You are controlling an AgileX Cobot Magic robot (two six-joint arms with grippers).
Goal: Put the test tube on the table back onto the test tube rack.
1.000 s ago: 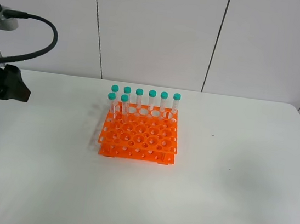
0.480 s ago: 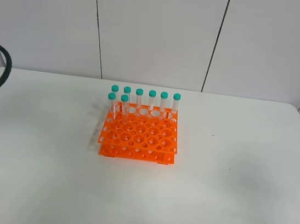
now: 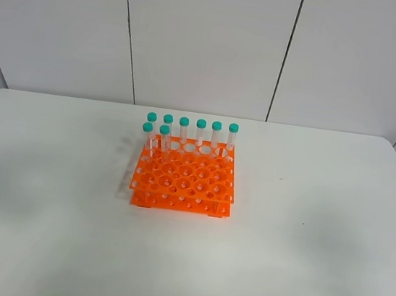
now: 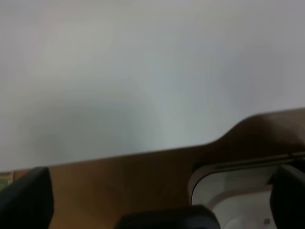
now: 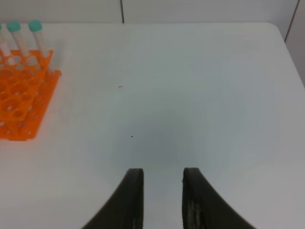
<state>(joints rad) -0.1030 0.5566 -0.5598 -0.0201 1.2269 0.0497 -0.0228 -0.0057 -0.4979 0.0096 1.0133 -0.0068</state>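
The white table (image 3: 299, 263) is carrying the orange test tube rack (image 3: 184, 179) towards its far edge, eight capped tubes (image 3: 183, 133) standing along the rack's back. The right gripper (image 5: 162, 198) is hovering slightly parted, empty. The left gripper's (image 4: 157, 210) blurred fingers are cut off, spread wide open.

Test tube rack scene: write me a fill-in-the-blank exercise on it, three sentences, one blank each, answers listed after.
1. The test tube rack on the table is bright ____ in colour.
2. In the exterior high view, ____ capped tubes stand in the rack, six in the back row and two in front of it.
3. The right gripper hovers over bare table, holding ____ between its fingers.

Missing words: orange; eight; nothing
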